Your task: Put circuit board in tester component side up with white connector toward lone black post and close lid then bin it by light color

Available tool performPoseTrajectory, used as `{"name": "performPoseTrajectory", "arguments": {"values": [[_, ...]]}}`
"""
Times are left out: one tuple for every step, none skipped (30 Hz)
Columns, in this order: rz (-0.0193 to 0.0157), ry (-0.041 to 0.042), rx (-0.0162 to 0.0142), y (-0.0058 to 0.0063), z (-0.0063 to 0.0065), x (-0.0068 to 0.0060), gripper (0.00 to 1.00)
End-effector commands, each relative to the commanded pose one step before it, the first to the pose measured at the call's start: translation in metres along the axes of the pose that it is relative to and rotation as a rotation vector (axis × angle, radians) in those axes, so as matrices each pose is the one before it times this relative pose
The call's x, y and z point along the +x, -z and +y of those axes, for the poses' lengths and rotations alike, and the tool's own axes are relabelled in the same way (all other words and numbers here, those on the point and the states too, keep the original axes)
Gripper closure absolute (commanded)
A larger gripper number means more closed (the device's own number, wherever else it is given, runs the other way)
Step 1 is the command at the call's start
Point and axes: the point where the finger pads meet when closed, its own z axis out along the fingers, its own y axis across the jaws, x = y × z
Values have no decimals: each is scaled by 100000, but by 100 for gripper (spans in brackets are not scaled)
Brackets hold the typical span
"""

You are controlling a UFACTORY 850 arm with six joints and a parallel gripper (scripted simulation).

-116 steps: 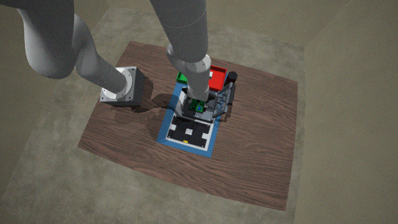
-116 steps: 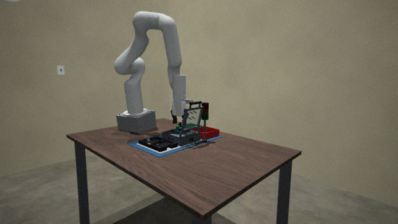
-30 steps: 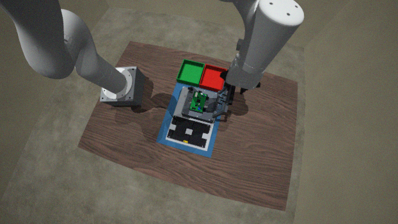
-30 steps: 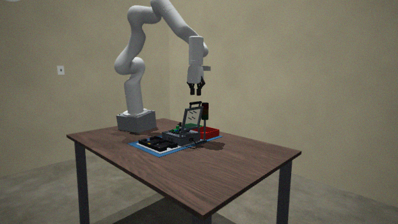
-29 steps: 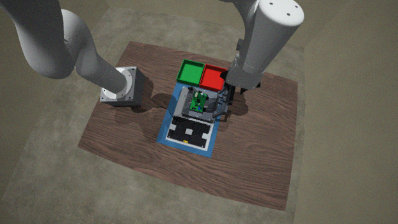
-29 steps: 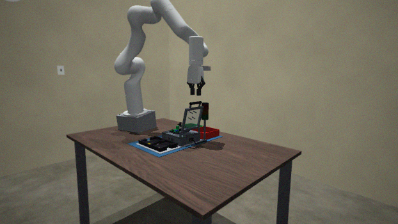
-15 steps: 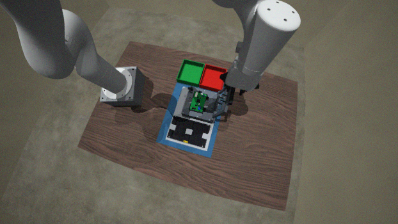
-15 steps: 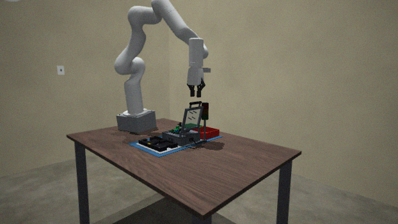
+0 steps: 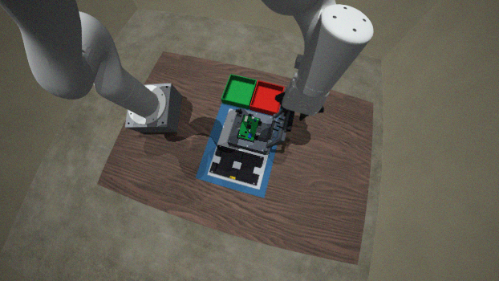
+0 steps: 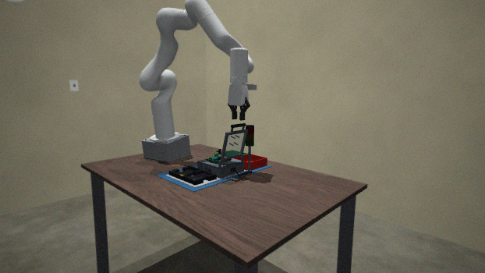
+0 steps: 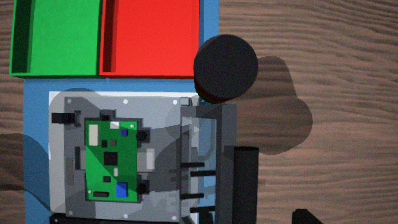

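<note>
1. Gripper (image 9: 312,113) (image 10: 238,117) (image 11: 306,218): fingers partway apart, nothing between them, tips down, above the raised lid. Only one fingertip shows in wrist view.
2. Lid (image 9: 277,142) (image 10: 225,146) (image 11: 226,160): up, clear panel in dark frame. Likely rigid, swings on its hinge. Push its black handle (image 9: 290,120) (image 10: 238,125) (image 11: 246,185), not the panel; closing looks like the step in hand.
3. Signal light (image 9: 279,97) (image 10: 250,134) (image 11: 226,67): beside the lid, no bright colour seen. Tall and close by, could get bumped.
4. Circuit board (image 9: 249,128) (image 10: 214,159) (image 11: 97,170): in the tester (image 9: 233,138) (image 10: 210,168) (image 11: 162,200), component side up, looks flat. White connector end is near the post (image 11: 106,115) that seems to stand alone; orientation looks right. Pin seating too small to confirm.
5. Board handling: probably light, stiff, thin, fragile parts on top. Later grip by opposite bare edges, light squeeze, lift straight off pins; smooth edges may slip.
6. Hook (image 9: 239,111) (image 10: 219,151) (image 11: 62,118): opposite side from the lid, not engaged. Needs a firm close to latch.
7. Bins, green (image 9: 238,90) (image 10: 234,153) (image 11: 65,40) and red (image 9: 266,98) (image 10: 255,161) (image 11: 155,40): side by side, no board inside. Loose, avoid nudging.
8. Tray (image 9: 241,156) (image 10: 191,175): no board in it.

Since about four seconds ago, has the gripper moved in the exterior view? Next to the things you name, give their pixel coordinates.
Yes. The gripper (image 9: 312,114) (image 10: 238,118) was low over the tester (image 9: 225,134) (image 10: 224,169); now it is higher and further right, above the raised lid's handle (image 10: 238,125).
</note>
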Motion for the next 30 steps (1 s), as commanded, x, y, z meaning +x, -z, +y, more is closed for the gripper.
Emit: {"name": "performPoseTrajectory", "arguments": {"values": [[35, -18, -220, 95, 81, 7, 48], [0, 0, 0, -2, 0, 0, 48], [0, 0, 0, -13, 0, 0, 48], [0, 0, 0, -31, 1, 0, 48], [0, 0, 0, -56, 1, 0, 48], [0, 0, 0, -85, 2, 0, 48], [0, 0, 0, -116, 2, 0, 48], [0, 0, 0, -147, 2, 0, 48], [0, 0, 0, -179, 4, 0, 48], [0, 0, 0, -207, 4, 0, 48], [0, 0, 0, -232, 5, 0, 48], [0, 0, 0, -253, 5, 0, 48], [0, 0, 0, -269, 6, 0, 48], [0, 0, 0, 0, 0, 0, 48], [0, 0, 0, 0, 0, 0, 48], [0, 0, 0, -279, 6, 1, 48], [0, 0, 0, -283, 6, 0, 48], [0, 0, 0, -281, 6, 0, 48], [0, 0, 0, -272, 5, 1, 48], [0, 0, 0, -259, 6, 0, 48], [0, 0, 0, -239, 5, 0, 48], [0, 0, 0, -215, 5, 0, 48], [0, 0, 0, -186, 4, 0, 48], [0, 0, 0, -155, 4, 0, 48], [0, 0, 0, -122, 3, 0, 48], [0, 0, 0, -90, 2, 0, 48], [0, 0, 0, -59, 1, 0, 48], [0, 0, 0, -33, 1, 0, 48], [0, 0, 0, -13, 0, 0, 48], [0, 0, 0, -2, 0, 0, 48]]}}
